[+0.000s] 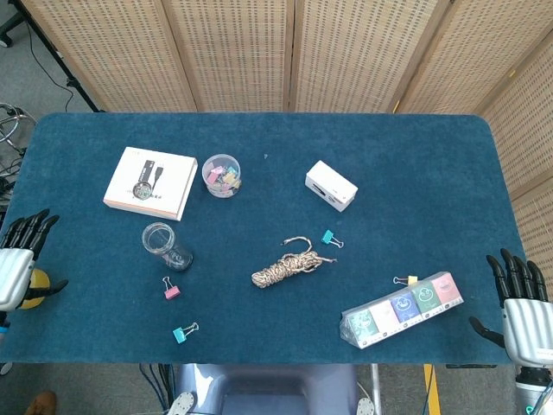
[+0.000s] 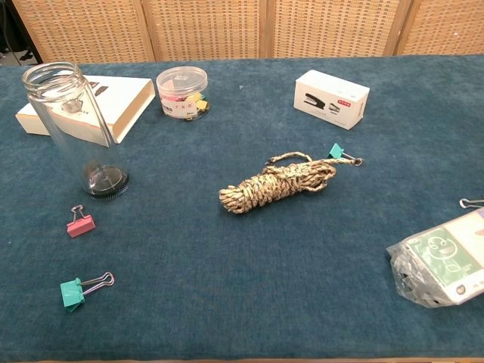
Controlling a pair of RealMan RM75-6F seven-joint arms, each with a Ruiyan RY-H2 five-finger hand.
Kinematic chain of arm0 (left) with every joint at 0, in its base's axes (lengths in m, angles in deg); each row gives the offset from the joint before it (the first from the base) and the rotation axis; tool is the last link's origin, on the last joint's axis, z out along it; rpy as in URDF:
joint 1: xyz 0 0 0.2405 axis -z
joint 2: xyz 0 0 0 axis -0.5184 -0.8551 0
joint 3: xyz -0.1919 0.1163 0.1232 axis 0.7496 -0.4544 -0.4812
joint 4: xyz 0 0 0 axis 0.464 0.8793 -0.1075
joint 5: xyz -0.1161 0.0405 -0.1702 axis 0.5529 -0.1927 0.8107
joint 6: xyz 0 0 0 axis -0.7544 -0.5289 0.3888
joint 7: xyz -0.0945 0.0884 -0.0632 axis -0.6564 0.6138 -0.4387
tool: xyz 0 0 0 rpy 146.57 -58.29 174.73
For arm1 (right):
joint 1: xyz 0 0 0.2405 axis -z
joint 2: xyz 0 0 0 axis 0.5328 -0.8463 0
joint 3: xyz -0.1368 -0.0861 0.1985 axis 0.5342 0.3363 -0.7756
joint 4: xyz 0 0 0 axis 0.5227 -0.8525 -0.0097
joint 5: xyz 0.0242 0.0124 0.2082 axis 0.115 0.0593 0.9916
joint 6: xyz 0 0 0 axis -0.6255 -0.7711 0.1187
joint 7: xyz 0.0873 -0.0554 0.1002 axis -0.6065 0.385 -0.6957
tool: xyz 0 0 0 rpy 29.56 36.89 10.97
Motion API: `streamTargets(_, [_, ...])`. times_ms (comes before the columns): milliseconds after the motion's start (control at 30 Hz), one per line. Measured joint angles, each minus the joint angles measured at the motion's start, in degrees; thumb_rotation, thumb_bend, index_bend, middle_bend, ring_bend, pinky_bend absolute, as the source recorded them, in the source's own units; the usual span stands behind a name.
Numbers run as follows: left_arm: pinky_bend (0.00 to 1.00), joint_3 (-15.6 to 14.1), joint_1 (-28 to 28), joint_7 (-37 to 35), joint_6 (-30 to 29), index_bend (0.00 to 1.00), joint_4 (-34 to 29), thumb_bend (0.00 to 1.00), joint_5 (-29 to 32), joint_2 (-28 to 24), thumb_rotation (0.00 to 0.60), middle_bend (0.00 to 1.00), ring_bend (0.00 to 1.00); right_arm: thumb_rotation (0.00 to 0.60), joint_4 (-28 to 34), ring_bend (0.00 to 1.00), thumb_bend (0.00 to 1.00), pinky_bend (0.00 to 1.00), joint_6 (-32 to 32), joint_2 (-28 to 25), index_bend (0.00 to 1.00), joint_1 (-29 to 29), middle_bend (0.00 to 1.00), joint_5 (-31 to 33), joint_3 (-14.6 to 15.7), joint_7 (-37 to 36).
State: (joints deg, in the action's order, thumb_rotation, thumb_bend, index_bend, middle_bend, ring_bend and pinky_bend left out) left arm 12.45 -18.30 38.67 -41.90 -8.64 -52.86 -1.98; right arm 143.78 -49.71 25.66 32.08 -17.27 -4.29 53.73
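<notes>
Your left hand (image 1: 17, 264) is hovering with fingers spread over the yellow tape roll (image 1: 34, 278) at the bench's (image 1: 415, 164) left edge; your right hand (image 1: 523, 311), fingers also spread and empty, is waiting beside the clear-wrapped multicoloured pack (image 1: 403, 309).
</notes>
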Motion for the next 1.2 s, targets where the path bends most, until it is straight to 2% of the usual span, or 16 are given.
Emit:
streamTargets(167, [0.0, 2.66, 5.37, -4.76, 5.79, 0.04, 2.2, 0.11, 0.84, -0.42, 0.6, 0.0, 0.0, 0.6, -0.5, 0.0, 0.0, 0.0, 1.49, 0.13, 0.0, -0.42, 0.0, 1.26, -0.32, -0.87])
streamTargets(267, [0.0, 4.51, 9.19, -5.33, 10.31, 0.18, 5.05, 0.17, 2.67, 0.36, 0.6, 0.0, 0.0, 0.6, -1.01, 0.0, 0.0, 0.0, 2.61, 0.25, 0.0, -0.73, 0.0, 2.36, -0.56, -1.33])
streamTargets(467, [0.0, 7.82, 15.88, -3.34, 17.47, 0.33, 12.35, 0.22, 8.79, 4.53, 0.6, 0.0, 0.0, 0.6, -2.14, 0.0, 0.0, 0.0, 4.45, 0.37, 0.0, -1.39, 0.0, 4.29, -1.23, -2.56])
streamTargets(800, [0.0, 10.47, 24.41, -1.29, 31.51, 0.39, 24.58, 0.23, 18.97, 12.87, 0.6, 0.0, 0.0, 0.6, -3.55, 0.0, 0.0, 0.0, 6.69, 0.16, 0.0, -1.94, 0.0, 7.41, -2.16, -4.44])
streamTargets(1200, [0.0, 10.77, 31.74, -2.48, 41.54, 0.47, 41.98, 0.25, 23.47, 24.25, 0.6, 0.0, 0.0, 0.6, -5.12, 0.0, 0.0, 0.0, 10.35, 0.3, 0.0, -2.89, 0.0, 11.29, -3.01, -6.19])
